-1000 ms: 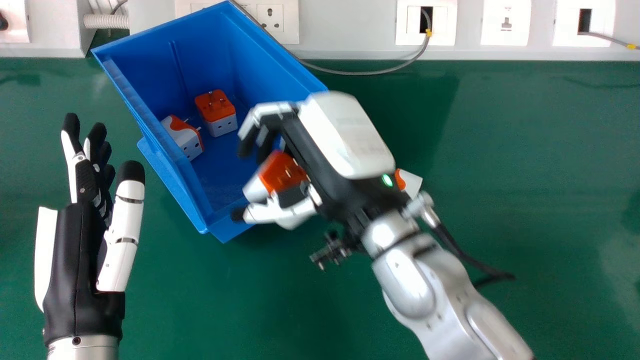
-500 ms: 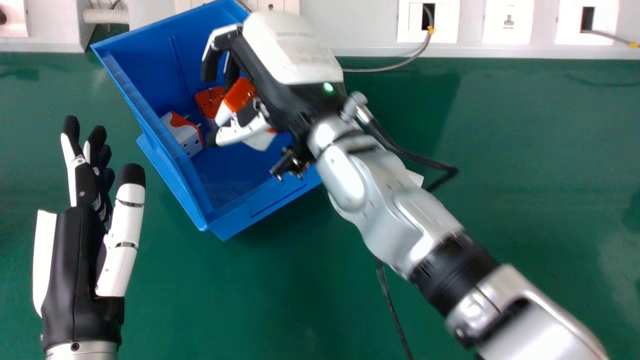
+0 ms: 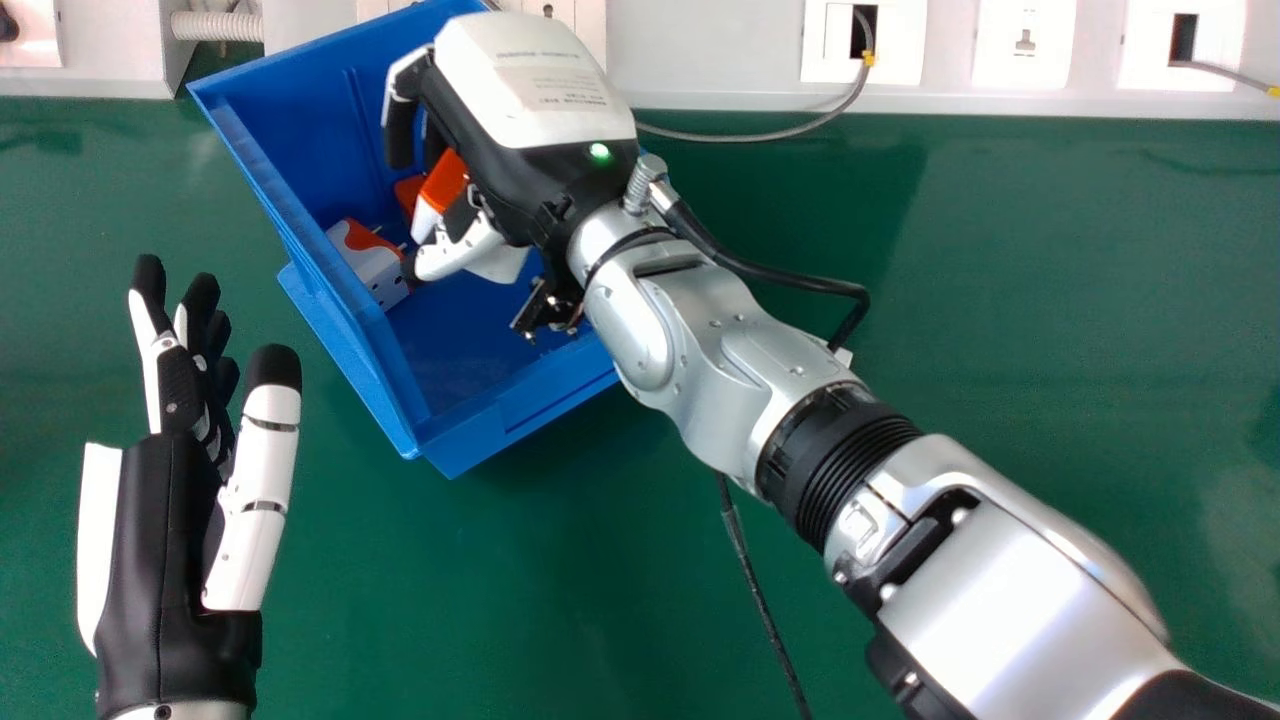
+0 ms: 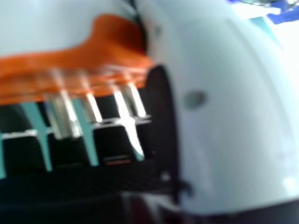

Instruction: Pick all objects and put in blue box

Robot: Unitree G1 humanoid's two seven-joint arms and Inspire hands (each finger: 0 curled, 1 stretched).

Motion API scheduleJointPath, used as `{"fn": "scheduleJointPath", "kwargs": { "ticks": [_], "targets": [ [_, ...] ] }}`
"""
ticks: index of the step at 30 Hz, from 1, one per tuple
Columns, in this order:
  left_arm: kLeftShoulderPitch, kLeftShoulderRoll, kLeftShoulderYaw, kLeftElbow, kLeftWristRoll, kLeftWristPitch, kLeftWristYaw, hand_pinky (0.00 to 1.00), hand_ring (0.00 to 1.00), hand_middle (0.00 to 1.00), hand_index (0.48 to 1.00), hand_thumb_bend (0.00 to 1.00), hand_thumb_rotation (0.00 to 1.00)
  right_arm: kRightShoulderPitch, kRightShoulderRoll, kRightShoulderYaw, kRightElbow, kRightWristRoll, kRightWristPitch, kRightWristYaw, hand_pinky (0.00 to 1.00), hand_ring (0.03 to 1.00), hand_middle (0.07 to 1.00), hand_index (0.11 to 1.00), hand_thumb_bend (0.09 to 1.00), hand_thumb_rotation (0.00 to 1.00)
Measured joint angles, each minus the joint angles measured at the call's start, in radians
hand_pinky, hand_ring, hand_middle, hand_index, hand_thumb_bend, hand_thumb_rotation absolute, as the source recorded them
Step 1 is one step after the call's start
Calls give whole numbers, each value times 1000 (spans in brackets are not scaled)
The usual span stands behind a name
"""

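Left hand (image 3: 165,560): I have it left of the blue box (image 3: 355,350), fingers loosely straight, holding nothing.
Loose adapter: the white and orange one (image 3: 370,262) lies inside the box, by its left wall; I'd avoid dropping onto it.
Orange adapter (image 3: 408,192): inside the box, partly hidden behind the one I'm carrying.
Held adapter (image 3: 440,185): over the box's inside, pinched between thumb and fingers. I'd move it toward bare floor nearer the box's front, lower it below the rim, then ease the thumb off first.
Pins (image 4: 96,109): bare metal, close by my thumb in the right hand view; they could snag, so I'd open wide before lifting away.
Right hand (image 3: 530,170): curled round that adapter, above the box.
Print (image 3: 565,88): small dark lines on the hand's back, over the box; I don't make out a brand.
Pale corner (image 3: 843,356): right of the box, past the forearm (image 3: 800,370); I can't tell what it is, so I'd check it next.
Wall sockets (image 3: 1025,70): beyond the box, to its right; I read no wording there.
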Motion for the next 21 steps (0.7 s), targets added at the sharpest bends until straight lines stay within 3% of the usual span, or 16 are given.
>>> {"fn": "scheduleJointPath", "kwargs": {
  "ticks": [3, 6, 7, 8, 11, 14, 21],
  "targets": [
    [0, -1, -8, 0, 7, -1, 1, 1000, 1000, 1000, 988, 371, 815, -19, 1, 12, 19, -1, 5, -4, 263, 401, 522, 524, 505, 0],
    [3, -6, -10, 0, 16, -2, 4, 1000, 1000, 1000, 983, 379, 822, -27, 4, -15, 21, 35, -6, -15, 276, 356, 442, 487, 485, 137],
    [6, -7, -10, 0, 18, -2, 7, 1000, 1000, 1000, 984, 374, 820, -30, 4, -16, 21, 44, -8, -16, 394, 489, 568, 581, 423, 410],
    [9, -8, -10, 0, 22, -2, 10, 1000, 1000, 1000, 988, 377, 834, -32, 4, -16, 21, 45, -7, -15, 504, 635, 719, 689, 411, 556],
    [13, -8, -11, 0, 30, -3, 13, 1000, 1000, 1000, 992, 366, 848, -32, 3, -4, 21, 42, -4, -9, 718, 875, 945, 913, 417, 730],
    [13, -10, -14, 0, 31, -6, 14, 1000, 1000, 1000, 991, 373, 839, -32, 3, 13, 21, 41, 2, -9, 758, 934, 991, 971, 416, 760],
    [10, -13, -19, 5, 33, -11, 18, 1000, 1000, 1000, 993, 386, 866, -32, -3, 37, 21, 41, 5, -11, 769, 938, 1000, 973, 392, 811]
  ]
}}
